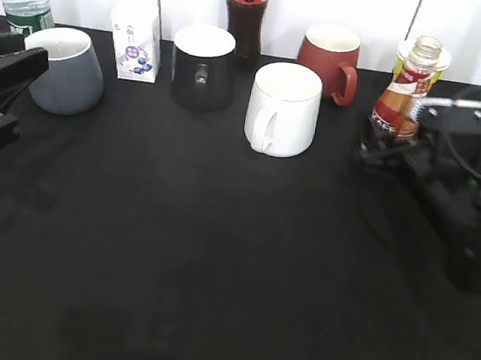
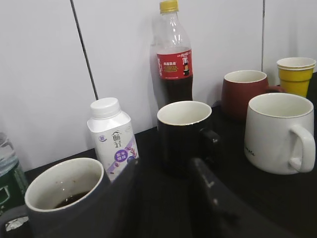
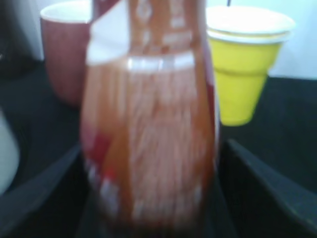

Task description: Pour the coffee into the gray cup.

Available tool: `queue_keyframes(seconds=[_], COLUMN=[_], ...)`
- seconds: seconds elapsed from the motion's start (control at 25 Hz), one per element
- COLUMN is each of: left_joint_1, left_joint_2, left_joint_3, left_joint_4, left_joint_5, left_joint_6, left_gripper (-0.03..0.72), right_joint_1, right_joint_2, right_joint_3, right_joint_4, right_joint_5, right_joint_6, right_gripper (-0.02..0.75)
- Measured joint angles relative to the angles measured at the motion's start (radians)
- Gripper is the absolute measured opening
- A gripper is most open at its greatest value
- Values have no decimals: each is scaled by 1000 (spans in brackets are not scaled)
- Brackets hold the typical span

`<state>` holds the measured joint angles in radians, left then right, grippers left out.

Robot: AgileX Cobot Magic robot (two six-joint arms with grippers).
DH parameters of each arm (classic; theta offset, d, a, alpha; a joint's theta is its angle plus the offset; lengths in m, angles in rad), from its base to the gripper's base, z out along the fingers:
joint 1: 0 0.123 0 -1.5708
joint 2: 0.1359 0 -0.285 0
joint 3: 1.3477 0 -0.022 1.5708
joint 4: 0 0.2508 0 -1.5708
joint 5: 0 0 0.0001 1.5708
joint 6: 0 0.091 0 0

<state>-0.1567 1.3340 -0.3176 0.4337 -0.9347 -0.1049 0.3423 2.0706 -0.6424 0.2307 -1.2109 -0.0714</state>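
The coffee [image 1: 405, 90], a clear plastic bottle with a glossy orange label, stood uncapped on the black cloth tabletop [image 1: 214, 256], between the open fingers of the right end effector [image 1: 396, 139]. Far left sat the rounded matte gray cup [image 1: 63, 70], dark liquid inside, beside the left end effector [image 2: 166, 198], its fingers spread.

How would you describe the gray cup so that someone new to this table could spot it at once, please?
Look along the back row of the black table to its far left end, beside the small white milk bottle. The gray cup is the rounded, matte slate mug there with a white inside; the black mug is shiny and straight-sided.
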Motion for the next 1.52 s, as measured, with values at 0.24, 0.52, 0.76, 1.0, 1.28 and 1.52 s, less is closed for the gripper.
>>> queue_keyframes(seconds=[0.24, 0.52, 0.76, 1.0, 1.28, 1.52], left_joint_1=[0, 0, -155, -193, -193, -193], left_joint_2=[-100, -254, -269, -269, -432, -866], left_joint_3=[0, -130, -249, -416, -601, -563], left_joint_4=[-1, -9, -182, -373, -377, -403], left_joint_5=[96, 665, 1167, 1785, 2147, 2153], left_joint_6=[-34, -101, -102, -102, 13, 22], left_gripper=[243, 246, 257, 262, 345, 358], right_joint_1=[0, 0, 0, 0, 0, 0], right_joint_2=[-283, -591, -621, -651, -1041, -1420], right_joint_3=[137, 117, -127, -250, -251, -252], right_joint_4=[-19, -65, -75, -75, -93, -271], right_joint_5=[173, 816, 1547, 1918, 2146, 2343], right_joint_6=[0, 0, 0, 7, 43, 136], right_gripper=[597, 596, 596, 595, 595, 594])
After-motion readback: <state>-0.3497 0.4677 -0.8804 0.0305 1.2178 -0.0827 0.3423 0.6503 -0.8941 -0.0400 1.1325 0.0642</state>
